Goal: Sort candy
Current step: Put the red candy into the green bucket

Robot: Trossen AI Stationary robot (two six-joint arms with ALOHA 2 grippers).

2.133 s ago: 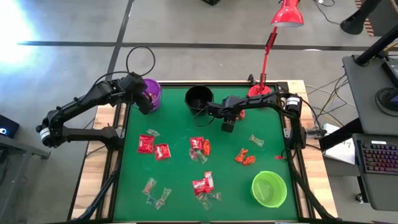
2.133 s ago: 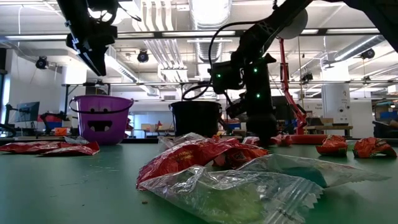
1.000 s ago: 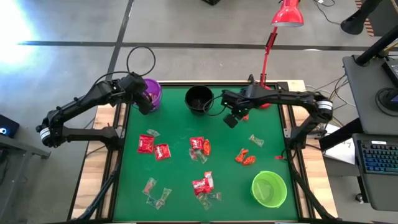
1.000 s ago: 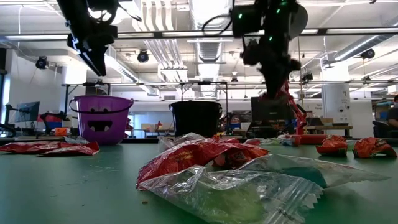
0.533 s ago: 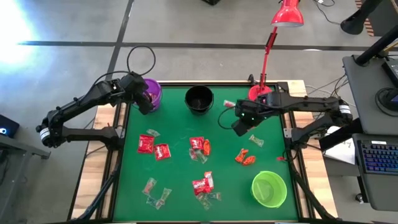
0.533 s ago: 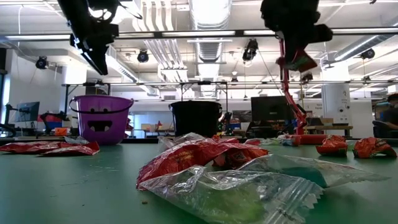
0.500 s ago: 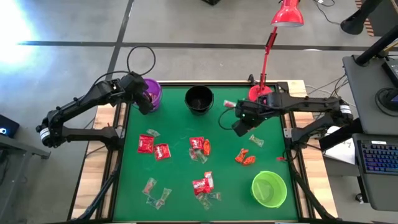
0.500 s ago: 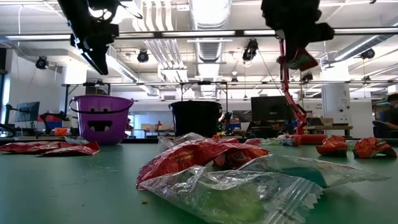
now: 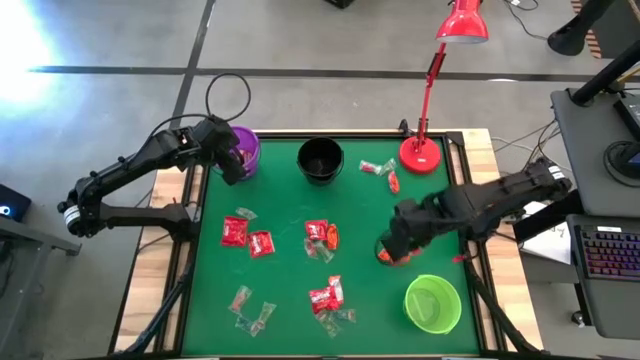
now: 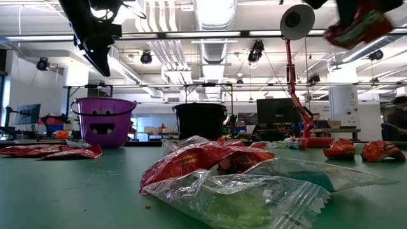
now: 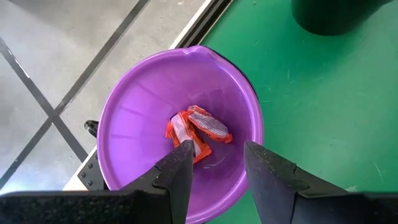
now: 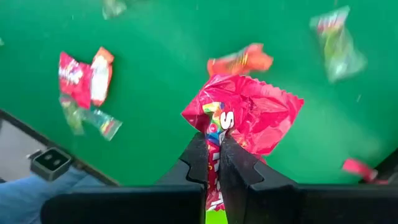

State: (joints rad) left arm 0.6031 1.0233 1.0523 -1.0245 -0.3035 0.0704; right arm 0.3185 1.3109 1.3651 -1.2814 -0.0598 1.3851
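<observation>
Wrapped candy lies scattered on the green mat [image 9: 290, 270]: red packets [image 9: 248, 238], a mixed heap [image 9: 322, 238] and clear ones [image 9: 250, 308]. My left gripper [image 11: 214, 155] hovers open above the purple bowl [image 9: 243, 148], which has red candy [image 11: 196, 130] at its bottom. My right gripper [image 9: 395, 245] hangs over the mat's right half, between the black bowl [image 9: 320, 160] and the green bowl [image 9: 432, 303], shut on a red candy packet [image 12: 249, 115]. In the low view that packet [image 10: 359, 25] shows high above the table. My right gripper pinches the red packet between its two fingers at one crumpled end [image 12: 214, 130]. The fingers come from above, pointing steeply down. The rest of the packet spreads out past the fingertips and hangs clear of the mat.
A red desk lamp [image 9: 425, 150] stands at the far right corner, with a few candies [image 9: 380, 170] beside its base. Orange candies [image 12: 239, 62] lie on the mat under my right gripper. More packets [image 9: 330, 298] lie near the front edge.
My right gripper has carried the red packet from beside the black bowl toward the table's near right, in the direction of the green bowl. It has risen a lot and rolled its wrist. The packet has stayed in the shut fingers.
</observation>
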